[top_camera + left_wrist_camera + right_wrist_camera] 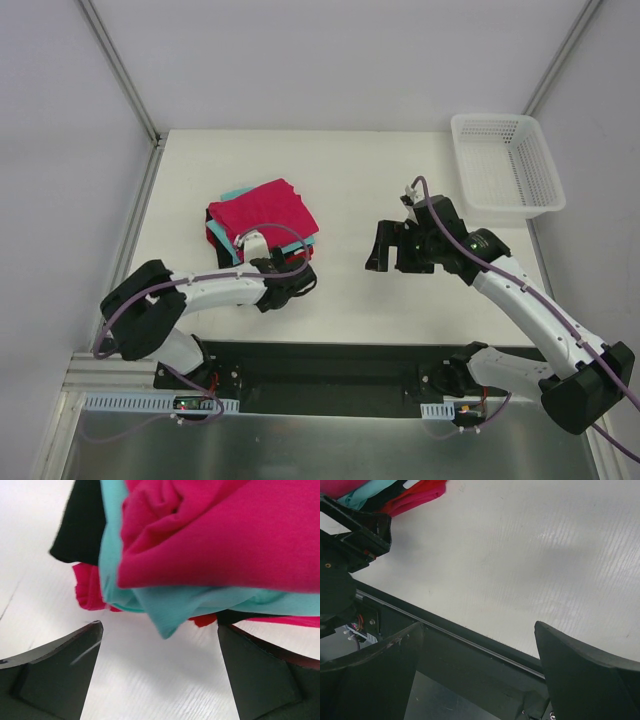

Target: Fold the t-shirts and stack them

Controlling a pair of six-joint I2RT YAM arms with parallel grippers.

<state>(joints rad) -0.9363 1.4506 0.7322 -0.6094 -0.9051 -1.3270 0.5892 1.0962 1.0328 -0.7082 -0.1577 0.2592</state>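
The stack of folded t-shirts [262,218] sits left of centre on the white table [400,165]. From above, the magenta shirt [266,208] on top hides nearly everything under it. Only a thin teal edge [231,194] shows at the stack's upper left corner and along its lower edge, with slivers of black and red at the left and of red at the lower right. The left gripper [284,276] lies at the stack's lower edge, where its fingertips are hard to tell from the cloth and cable. The left wrist view settles this: the jaws are spread wide with nothing between them, and the two black fingers [60,675] are cut off by the bottom of the frame. Above them a teal corner [167,610] droops from under the magenta fold. A red layer [89,590] and a dark one [80,525] peek out at the left, and the upper part of the pile runs out of frame. Whether the fingers touch the cloth cannot be told. The right gripper [392,258] hangs over bare table right of centre, well apart from the stack, released and empty. Its own camera shows tabletop, the black base rail [470,647], the left gripper at the left edge, and a scrap of the pile in the upper left corner. A white mesh basket [468,160] stands at the upper right, partly overhanging the table's edge.
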